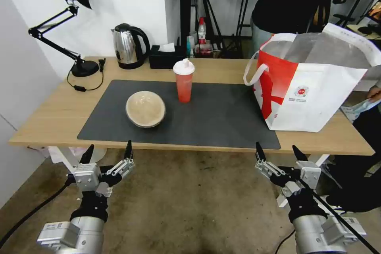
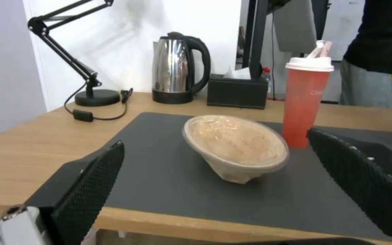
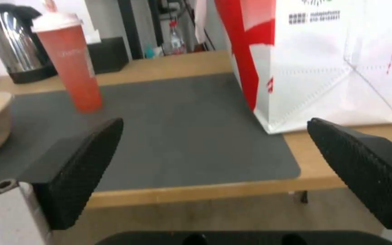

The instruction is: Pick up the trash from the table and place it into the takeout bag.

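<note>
A beige round bowl (image 1: 145, 108) lies tilted on the dark grey mat (image 1: 214, 123) of the table (image 1: 43, 119). Behind it to the right stands a red-orange cup (image 1: 184, 80) with a white lid. The white takeout bag (image 1: 313, 83) with a red side panel stands open at the table's right end. My left gripper (image 1: 108, 151) hangs open below the front edge, in front of the bowl (image 2: 237, 146) and cup (image 2: 304, 102). My right gripper (image 1: 278, 151) is open too, below the edge near the bag (image 3: 323, 61); its wrist view also catches the cup (image 3: 71, 61).
A steel kettle (image 1: 127, 45), a black tissue box (image 1: 166, 56) and a black desk lamp (image 1: 75, 27) with its cord stand along the back left. A person stands behind the bag, a hand at the table's right end. Bare floor lies under both arms.
</note>
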`<state>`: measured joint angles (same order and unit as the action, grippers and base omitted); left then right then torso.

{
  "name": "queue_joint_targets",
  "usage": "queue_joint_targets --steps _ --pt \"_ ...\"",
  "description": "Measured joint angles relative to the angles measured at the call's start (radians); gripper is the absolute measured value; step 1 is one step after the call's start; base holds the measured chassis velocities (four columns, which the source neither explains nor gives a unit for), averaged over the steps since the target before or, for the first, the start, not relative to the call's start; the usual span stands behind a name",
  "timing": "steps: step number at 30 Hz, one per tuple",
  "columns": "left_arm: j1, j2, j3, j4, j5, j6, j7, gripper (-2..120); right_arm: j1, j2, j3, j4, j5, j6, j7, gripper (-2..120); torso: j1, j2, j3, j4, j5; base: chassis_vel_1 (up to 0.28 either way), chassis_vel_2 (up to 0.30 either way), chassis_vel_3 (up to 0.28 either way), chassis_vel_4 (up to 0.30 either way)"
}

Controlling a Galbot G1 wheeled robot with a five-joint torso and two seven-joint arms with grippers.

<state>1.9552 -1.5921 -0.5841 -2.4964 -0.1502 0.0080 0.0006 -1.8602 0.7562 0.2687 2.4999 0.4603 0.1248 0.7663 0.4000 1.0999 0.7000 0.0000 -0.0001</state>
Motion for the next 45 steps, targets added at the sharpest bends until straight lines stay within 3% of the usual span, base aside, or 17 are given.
queue_joint_targets --steps 15,45 --pt "-0.001 0.000 -0.002 -0.003 -0.001 0.001 -0.001 100 -0.036 -0.006 -0.017 0.001 0.008 -0.043 0.008 100 0.000 0.000 0.000 0.0000 0.0001 0.000 0.000 0.000 0.000" --pt "0.000 0.000 0.002 -0.002 -0.001 0.002 -0.001 100 -0.029 0.002 -0.013 0.001 -0.078 -0.012 -0.025 100 0.000 0.000 0.000 0.0000 0.0000 0.000 0.000 0.000 0.000"
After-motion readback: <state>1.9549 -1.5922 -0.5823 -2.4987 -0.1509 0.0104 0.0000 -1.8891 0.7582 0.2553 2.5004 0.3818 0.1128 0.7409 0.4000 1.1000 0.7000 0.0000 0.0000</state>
